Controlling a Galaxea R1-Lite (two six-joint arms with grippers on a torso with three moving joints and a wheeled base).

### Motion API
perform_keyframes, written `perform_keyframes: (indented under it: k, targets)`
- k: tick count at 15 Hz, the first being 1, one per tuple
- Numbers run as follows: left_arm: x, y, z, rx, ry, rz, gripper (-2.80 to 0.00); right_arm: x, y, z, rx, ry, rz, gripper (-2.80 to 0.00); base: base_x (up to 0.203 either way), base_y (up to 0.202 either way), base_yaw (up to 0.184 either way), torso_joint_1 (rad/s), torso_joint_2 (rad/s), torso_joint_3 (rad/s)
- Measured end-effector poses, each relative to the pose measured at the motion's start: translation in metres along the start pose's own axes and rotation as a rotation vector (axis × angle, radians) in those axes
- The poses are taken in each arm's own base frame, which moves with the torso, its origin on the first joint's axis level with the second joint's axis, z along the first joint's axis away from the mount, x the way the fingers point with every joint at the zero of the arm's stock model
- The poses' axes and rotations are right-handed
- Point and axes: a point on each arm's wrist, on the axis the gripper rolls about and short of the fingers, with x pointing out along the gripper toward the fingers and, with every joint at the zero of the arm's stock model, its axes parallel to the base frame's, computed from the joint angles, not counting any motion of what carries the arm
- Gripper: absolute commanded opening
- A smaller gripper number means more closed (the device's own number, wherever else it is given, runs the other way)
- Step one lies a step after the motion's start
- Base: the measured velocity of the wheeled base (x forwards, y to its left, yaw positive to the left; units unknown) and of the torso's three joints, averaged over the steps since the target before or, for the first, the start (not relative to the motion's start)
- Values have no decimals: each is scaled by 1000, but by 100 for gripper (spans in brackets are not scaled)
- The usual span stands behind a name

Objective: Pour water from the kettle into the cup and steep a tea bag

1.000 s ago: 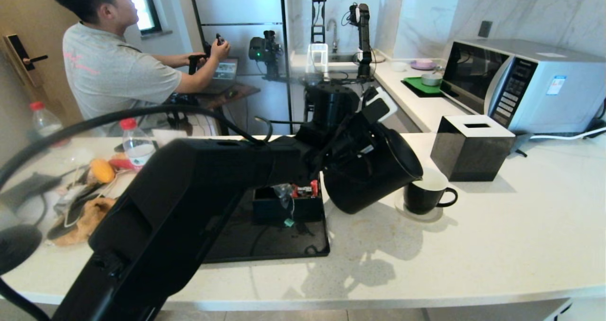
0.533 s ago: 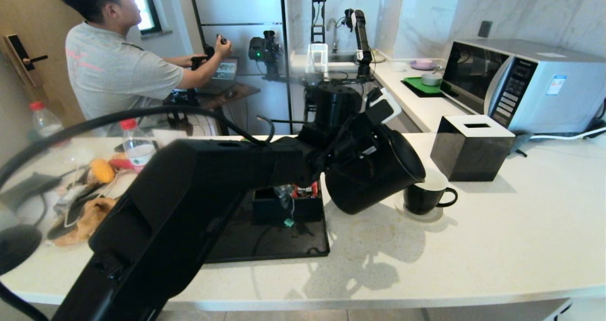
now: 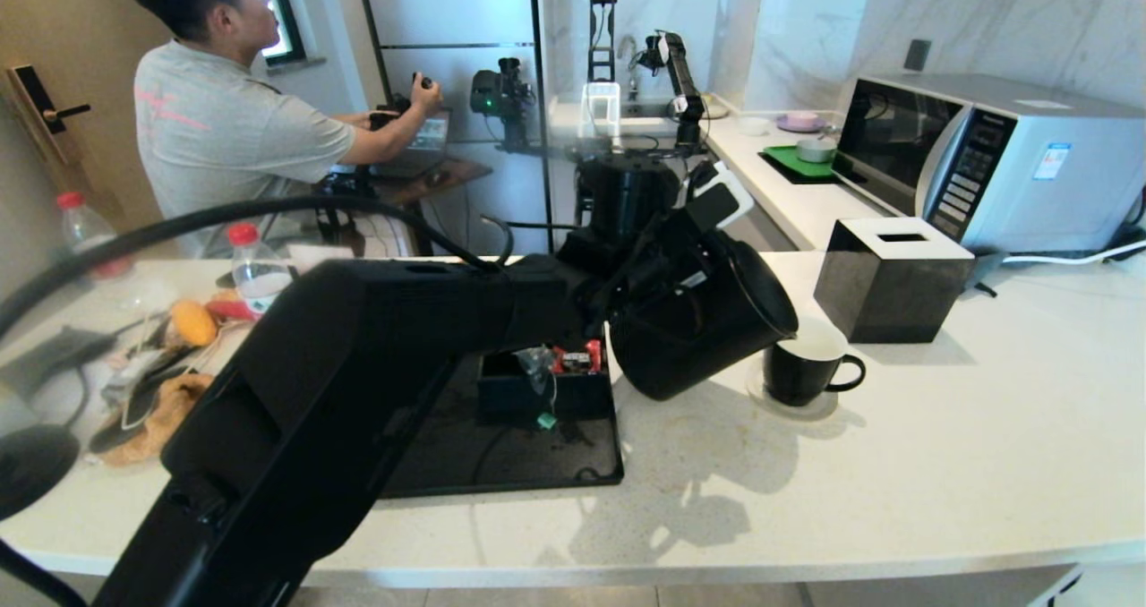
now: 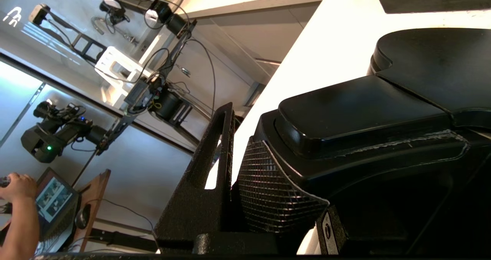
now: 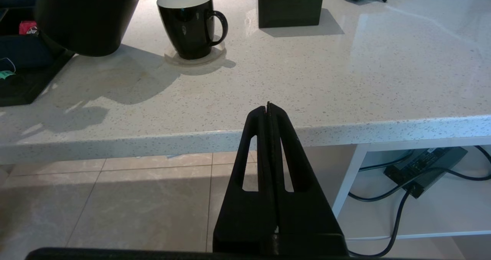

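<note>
Desk (image 3: 895,464) surface, white and speckled, is the landmark: its near edge runs across the bottom of the head view, and the stretch in front of and to the right of the cup is bare, open room. A microwave (image 3: 985,159) stands at the desk's far right corner, with a black tissue box (image 3: 891,280) just in front of it. A black tray (image 3: 501,455) lies left of the desk's middle and carries a small black box (image 3: 528,392).

Above the desk's middle, off the surface, hangs the kettle (image 3: 698,320), tilted so its long axis slants up toward the right, its top end pointing at the cup and its base toward the tray. The left gripper (image 3: 667,240) is clamped on the kettle's handle at the far side; in the wrist view one finger (image 4: 207,183) presses beside the handle and lid.

Right of the kettle, the cup (image 3: 806,370) stands upright on the desk on a pale round coaster (image 3: 797,406), its handle pointing right, its rim just below the kettle's top edge.

The tea bag (image 3: 537,361) sits in the small black box, its teal tag (image 3: 543,421) hanging over the front.

The right gripper (image 5: 268,110) is parked before the desk's near edge, fingers pressed together and holding nothing.
</note>
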Motion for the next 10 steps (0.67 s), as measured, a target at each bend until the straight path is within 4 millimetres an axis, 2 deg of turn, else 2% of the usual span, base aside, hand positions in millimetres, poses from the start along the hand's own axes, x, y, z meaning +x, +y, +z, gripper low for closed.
perform_keyframes:
  k: [10]
  targets:
    - [0, 1, -1, -1, 15, 12, -280, 0, 0, 0, 0, 0, 0, -280, 0, 0, 0, 0, 0, 0]
